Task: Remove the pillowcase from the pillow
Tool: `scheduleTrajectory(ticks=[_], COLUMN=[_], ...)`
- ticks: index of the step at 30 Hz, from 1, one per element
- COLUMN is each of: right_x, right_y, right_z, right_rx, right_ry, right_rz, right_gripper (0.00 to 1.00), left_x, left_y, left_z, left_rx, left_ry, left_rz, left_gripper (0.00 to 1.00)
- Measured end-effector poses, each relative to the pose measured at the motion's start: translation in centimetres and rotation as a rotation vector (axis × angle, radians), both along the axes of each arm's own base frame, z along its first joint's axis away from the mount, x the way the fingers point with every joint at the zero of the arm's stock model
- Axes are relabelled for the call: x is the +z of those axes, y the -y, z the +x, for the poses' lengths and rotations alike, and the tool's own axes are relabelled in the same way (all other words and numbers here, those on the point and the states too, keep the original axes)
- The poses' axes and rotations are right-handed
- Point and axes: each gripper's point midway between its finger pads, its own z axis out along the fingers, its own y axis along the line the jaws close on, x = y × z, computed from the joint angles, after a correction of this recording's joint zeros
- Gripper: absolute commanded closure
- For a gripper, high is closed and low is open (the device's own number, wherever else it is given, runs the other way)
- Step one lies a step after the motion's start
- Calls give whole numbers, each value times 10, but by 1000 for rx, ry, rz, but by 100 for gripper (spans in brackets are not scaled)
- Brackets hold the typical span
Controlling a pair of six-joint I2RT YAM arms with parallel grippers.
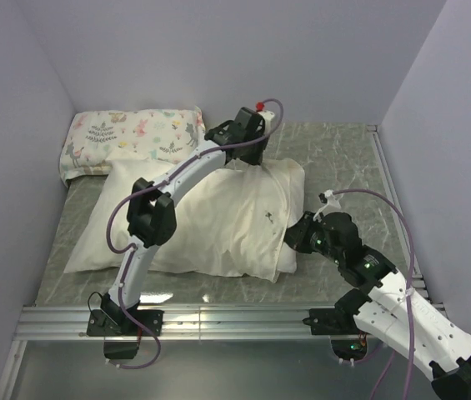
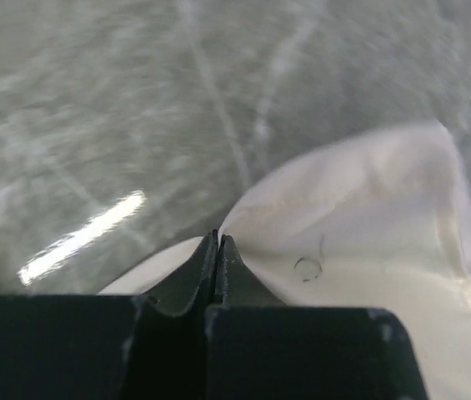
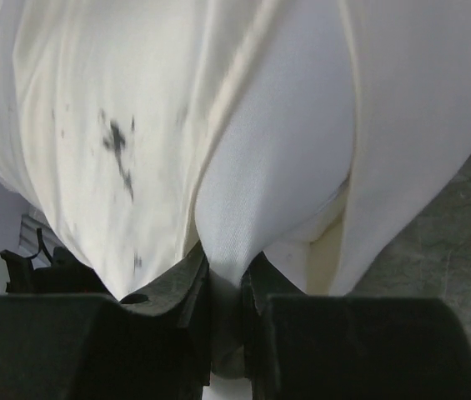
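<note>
The thin, faintly shiny cream pillowcase (image 1: 210, 217) lies wrinkled on the grey marbled counter (image 1: 343, 167), its far edge touching the tips of the closed left hand (image 2: 217, 243). The right hand (image 3: 225, 287) pinches a smooth fold of the pillowcase at its near-right corner.

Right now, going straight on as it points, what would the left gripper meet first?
The pillowcase, bunched at the shut tips of the left gripper and apparently pinched; beyond it, only the table top.

Lab cell, plain walls (image 1: 218, 50), aluminium rail (image 1: 218, 321)
</note>
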Motion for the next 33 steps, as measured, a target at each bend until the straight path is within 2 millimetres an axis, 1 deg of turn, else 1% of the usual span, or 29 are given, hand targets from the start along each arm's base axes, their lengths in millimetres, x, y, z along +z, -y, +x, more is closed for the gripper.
scheduleTrajectory(ticks=[1,5,7,8,10,13,14,15,16,17,18,20,21,22,24,27,28,29,31,33], right_x=[1,10,16,18,21,24,27,30,34,37,40,48,51,54,58,65,69,75,86,99], right_y=[1,9,12,14,15,19,20,20,20,20,20,18,16,15,12,10,10,9,7,6], right_z=[-1,-3,-1,0,0,-1,-1,-1,-1,0,0,1,1,3,5,7,8,10,14,18], right_rx=[-2,-27,-48,-56,-63,-68,-68,-68,-66,-63,-58,-44,-39,-33,-22,-14,-11,-9,-7,-5], right_ry=[3,36,59,67,75,77,78,79,81,81,80,81,80,79,80,76,76,80,95,113], right_rz=[1,8,13,13,11,-8,-14,-19,-22,-28,-35,-45,-47,-50,-54,-69,-76,-80,-87,-90], right_gripper=[100,100,100,100,100,100,100,100,100,100,100,100,100,100,100,100,100,100,100,100], left_x=[0,-1,-4,-6,-7,-3,-4,-5,-10,-13,-15,-14,-8,0,22,70,90,104,140,170], left_y=[-10,-64,-86,-94,-102,-101,-101,-101,-103,-107,-111,-121,-125,-128,-133,-137,-136,-134,-127,-120], left_z=[9,50,57,56,53,50,48,45,40,34,31,25,25,26,29,30,27,24,9,-12], left_rx=[46,262,328,348,366,352,344,334,324,317,313,314,315,317,324,331,329,325,305,284], left_ry=[6,3,-21,-37,-52,-48,-48,-45,-46,-46,-42,-29,-13,6,53,139,173,195,250,289], left_rz=[6,-1,-17,-17,-18,-19,-17,-15,-4,14,29,51,54,54,41,-6,-28,-46,-93,-137], left_gripper=[100,100,100,100,100,100,98,89,82,72,58,44,33,29,21,15,15,14,13,12])
